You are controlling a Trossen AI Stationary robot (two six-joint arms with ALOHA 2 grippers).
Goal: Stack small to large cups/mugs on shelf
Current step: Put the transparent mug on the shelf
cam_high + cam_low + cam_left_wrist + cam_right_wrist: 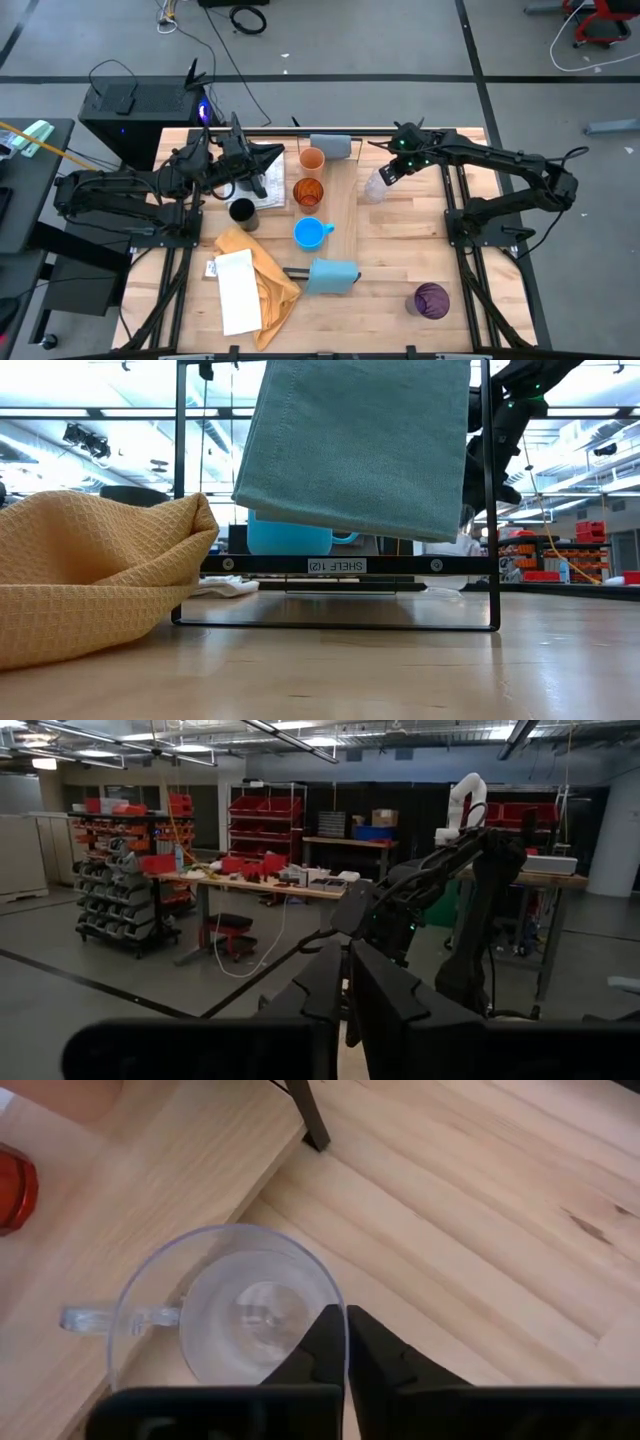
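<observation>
From above, the right end effector (pixel 385 174) sits over the clear glass (pixel 373 187) just off the shelf's (pixel 343 205) right edge, while the left end effector (pixel 243 160) waits over the papers left of the shelf, its fingers nearly together and empty. The low view shows a teal cloth (pixel 360 440) on a rack. Its own wrist view shows the right fingers (pixel 325 1345) pinched shut across the glass's rim, so the grasp looks made; next the fingers open.
</observation>
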